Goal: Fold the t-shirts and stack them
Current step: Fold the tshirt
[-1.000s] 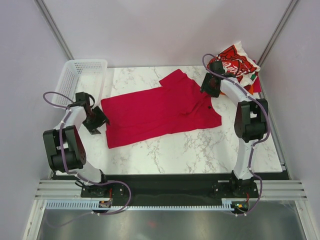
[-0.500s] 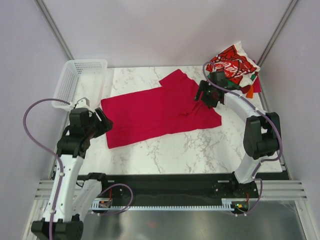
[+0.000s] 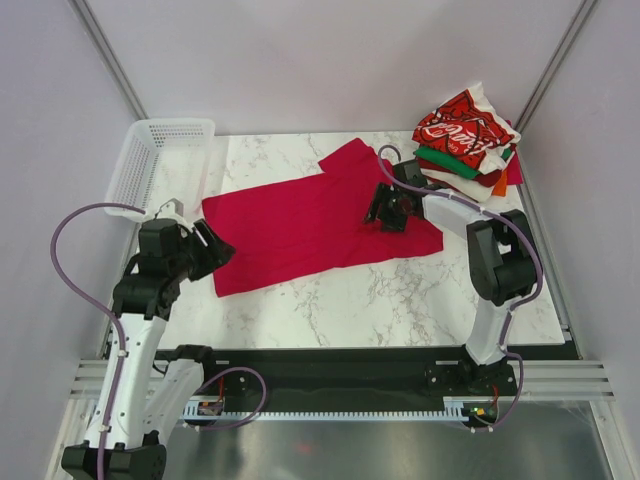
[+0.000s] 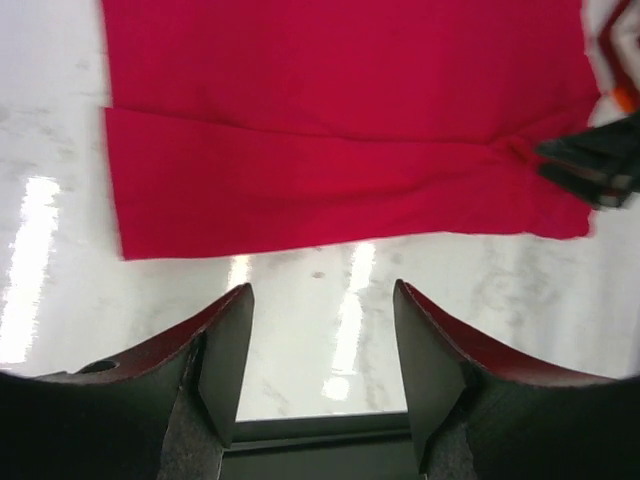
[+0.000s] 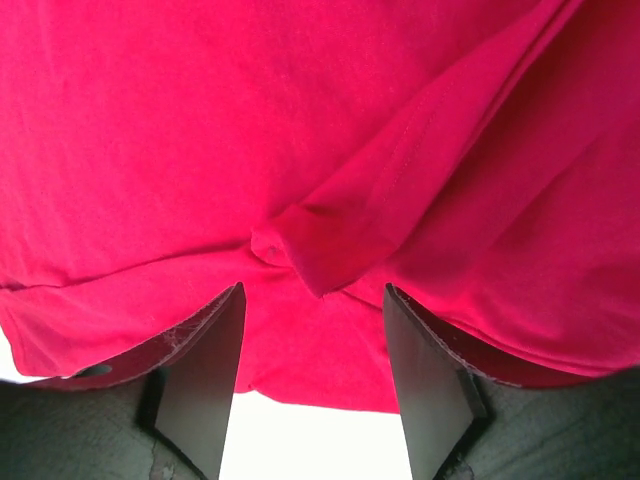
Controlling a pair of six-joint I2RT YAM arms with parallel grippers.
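A plain crimson-red t-shirt (image 3: 310, 220) lies spread flat across the marble table, also filling the top of the left wrist view (image 4: 330, 140). My left gripper (image 3: 212, 250) stands open just off the shirt's near left corner, with only bare marble between its fingers (image 4: 320, 330). Over the shirt's right side my right gripper (image 3: 385, 210) is open, close above a folded flap of red cloth (image 5: 330, 240), gripping nothing. Folded t-shirts (image 3: 465, 140), the top one red with white script, are stacked at the back right corner.
A white mesh basket (image 3: 160, 160) stands at the back left corner. The table's near edge and the black rail (image 3: 330, 360) run below the shirt. Side walls close in left and right.
The right gripper has come away from the stack and moved left and forward over the shirt's right side. The left arm swung round, its gripper ending by the shirt's near left corner.
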